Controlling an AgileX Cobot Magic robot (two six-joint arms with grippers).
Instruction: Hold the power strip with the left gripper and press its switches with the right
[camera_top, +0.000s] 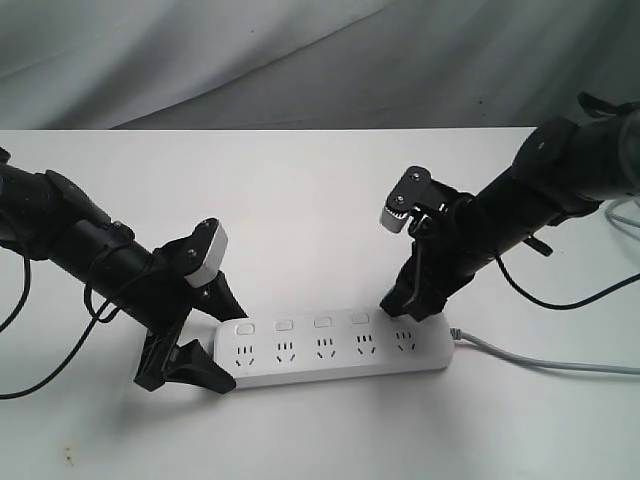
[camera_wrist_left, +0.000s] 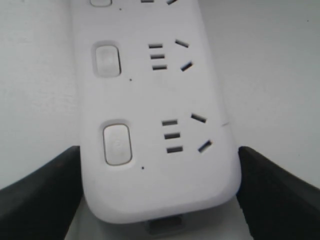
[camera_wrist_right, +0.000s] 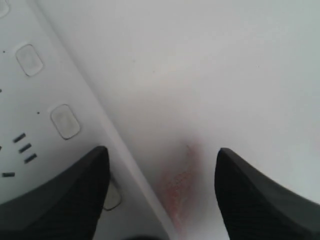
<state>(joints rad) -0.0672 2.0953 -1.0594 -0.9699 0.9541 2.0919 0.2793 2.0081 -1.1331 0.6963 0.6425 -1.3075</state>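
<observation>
The white power strip (camera_top: 335, 350) lies flat along the white table, its grey cord (camera_top: 540, 360) running off to the right. My left gripper (camera_top: 225, 345) straddles its left end. In the left wrist view both black fingers (camera_wrist_left: 45, 195) press against the sides of the power strip (camera_wrist_left: 155, 100), so this gripper (camera_wrist_left: 160, 195) is shut on it. Several switches (camera_top: 283, 324) show in a row. My right gripper (camera_top: 410, 308) stands open at the right end. One finger (camera_wrist_right: 55, 195) rests over the end switch (camera_wrist_right: 112, 196) and half hides it; the other hangs over bare table.
A grey cloth backdrop (camera_top: 300, 60) hangs behind the table's far edge. Loose black cables trail from both arms, one at the left (camera_top: 40, 370) and one at the right (camera_top: 570, 300). A faint reddish stain (camera_wrist_right: 177, 185) marks the table beside the strip.
</observation>
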